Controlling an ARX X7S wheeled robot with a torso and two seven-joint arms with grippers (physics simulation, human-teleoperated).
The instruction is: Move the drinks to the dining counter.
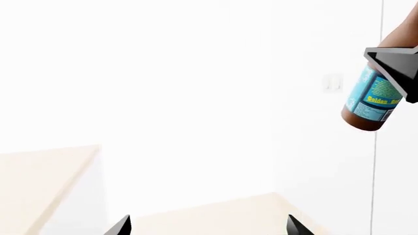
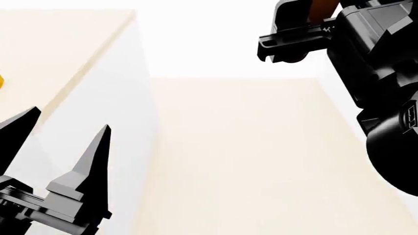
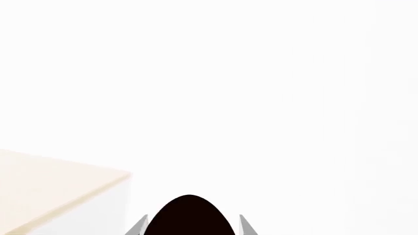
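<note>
The right gripper (image 1: 395,66), matte black and angular, is clamped around a brown glass bottle (image 1: 367,100) with a glossy blue label printed in yellow. The bottle hangs tilted in the air, off every surface, high on the right of the scene. In the right wrist view its rounded dark body (image 3: 188,216) fills the gap between two grey fingers (image 3: 138,227).

The left gripper (image 2: 62,142) is empty, its two pointed, wedge-shaped black fingers (image 2: 91,156) spread wide apart at the near left.

To the left lies the dining counter (image 2: 261,161), a smooth, flat, pale cream top with a plain grey side. A small yellow-orange sliver (image 2: 1,81) shows at the far left edge; too little is visible to identify it.
</note>
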